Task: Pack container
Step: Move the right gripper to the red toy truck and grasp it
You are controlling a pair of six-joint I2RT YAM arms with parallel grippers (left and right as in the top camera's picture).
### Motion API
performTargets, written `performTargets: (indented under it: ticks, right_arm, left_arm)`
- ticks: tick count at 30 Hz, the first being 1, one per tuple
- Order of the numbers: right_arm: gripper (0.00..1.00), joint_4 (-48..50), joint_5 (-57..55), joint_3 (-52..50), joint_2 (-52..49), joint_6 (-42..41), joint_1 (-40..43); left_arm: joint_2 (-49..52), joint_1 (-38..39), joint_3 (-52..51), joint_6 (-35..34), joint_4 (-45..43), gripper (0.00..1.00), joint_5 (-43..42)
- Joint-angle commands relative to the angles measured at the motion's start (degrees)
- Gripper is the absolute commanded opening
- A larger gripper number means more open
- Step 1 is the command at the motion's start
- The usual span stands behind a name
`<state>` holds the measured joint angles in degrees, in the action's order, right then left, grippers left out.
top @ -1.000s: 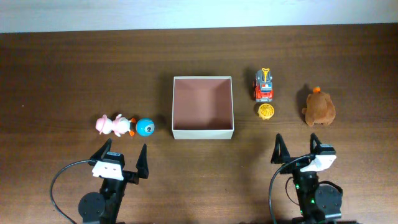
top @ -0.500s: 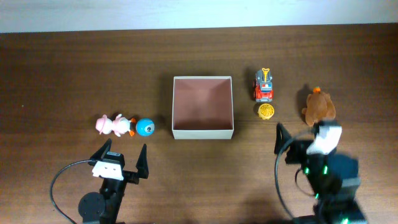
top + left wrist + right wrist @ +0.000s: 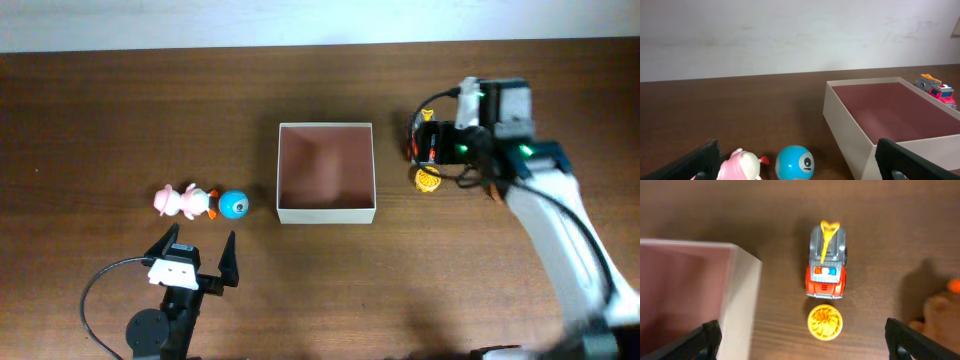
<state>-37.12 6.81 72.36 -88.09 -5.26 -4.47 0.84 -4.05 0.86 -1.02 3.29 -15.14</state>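
Starting on my left: my left end effector (image 3: 200,240) hangs wide open and empty, facing the pink toy (image 3: 178,201) and blue ball (image 3: 234,205) just beyond it on the surface (image 3: 100,120). The container (image 3: 326,213) sits dead centre, open top up, nothing inside, handy for either arm. Just right of it sit the fire truck (image 3: 826,262) and the yellow disc (image 3: 825,322). My right end effector (image 3: 801,325) hovers above them, fingers spread wide, holding nothing. The truck looks like my first pick.
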Motion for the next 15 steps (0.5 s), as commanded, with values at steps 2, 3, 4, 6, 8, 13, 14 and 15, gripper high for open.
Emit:
performTargets:
  ticks: [2, 3, 4, 6, 8, 13, 14, 15]
  right_arm:
    - [0.99, 3.63, 0.33, 0.76, -8.7, 4.31, 0.37]
    - [0.99, 4.66, 0.28, 0.76, -10.38, 3.69, 0.37]
    - [0.99, 5.57, 0.28, 0.79, -12.02, 3.69, 0.37]
    - [1.0, 7.28, -0.31, 0.79, -14.71, 3.78, 0.39]
    - [1.0, 8.81, -1.77, 0.79, -16.63, 3.82, 0.37]
    - [1.0, 13.22, -4.26, 0.79, -19.47, 4.9, 0.37]
    - [0.98, 14.03, -4.87, 0.79, -20.02, 4.94, 0.37]
    - [0.97, 14.78, -5.2, 0.79, -20.41, 5.07, 0.37]
  left_arm:
    - [-0.5, 0.26, -0.33, 0.66, 0.2, 1.0, 0.39]
    - [-0.5, 0.26, -0.33, 0.66, 0.2, 1.0, 0.39]
    - [-0.5, 0.26, -0.33, 0.66, 0.2, 1.0, 0.39]
    - [-0.5, 0.26, -0.33, 0.66, 0.2, 1.0, 0.39]
    - [-0.5, 0.26, -0.33, 0.66, 0.2, 1.0, 0.39]
    - [-0.5, 0.26, -0.33, 0.66, 0.2, 1.0, 0.39]
    - [-0.5, 0.26, -0.33, 0.66, 0.2, 1.0, 0.39]
    - [-0.5, 0.26, -0.33, 0.66, 0.2, 1.0, 0.39]
